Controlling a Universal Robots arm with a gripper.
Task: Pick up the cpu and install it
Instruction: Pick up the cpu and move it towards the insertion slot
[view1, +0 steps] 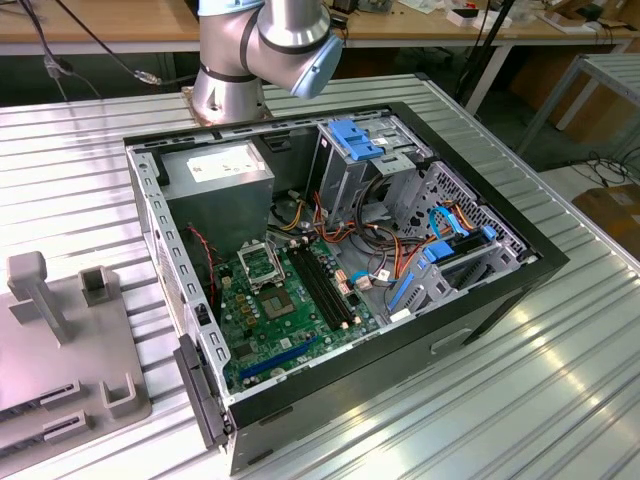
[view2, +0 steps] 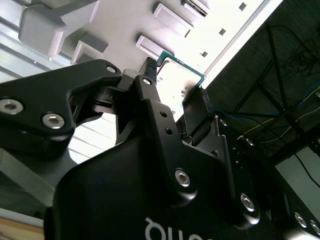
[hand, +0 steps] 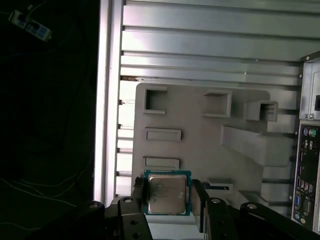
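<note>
**Chip clamped in the jaws, socket bare**

The gripper (hand: 168, 196) has its jaws closed on the cpu (hand: 167, 193). In the first wrist view the two black fingers (hand: 138, 192) press against opposite edges of the chip, and its silvery face and thin green rim are turned to the camera. The second wrist view shows the same grasp from the side. The cpu (view2: 178, 75) sticks out past the fingers (view2: 149, 86) of the gripper (view2: 175, 95), pinched at their very tips.

Behind the chip lies a pale grey fixture plate (hand: 200, 145) with raised blocks and shallow slots (how far the chip is from it, I cannot tell). The plate sits on a ribbed metal table (hand: 200, 45).

In the exterior view the fixture plate (view1: 90, 345) is at that view's left on the table (view1: 560, 360). Beside it is an open computer case (view1: 400, 362). Inside the case, the green motherboard (view1: 270, 325) carries a square metal-framed socket (view1: 262, 265). The arm (view1: 265, 40) rises from behind the case.
</note>
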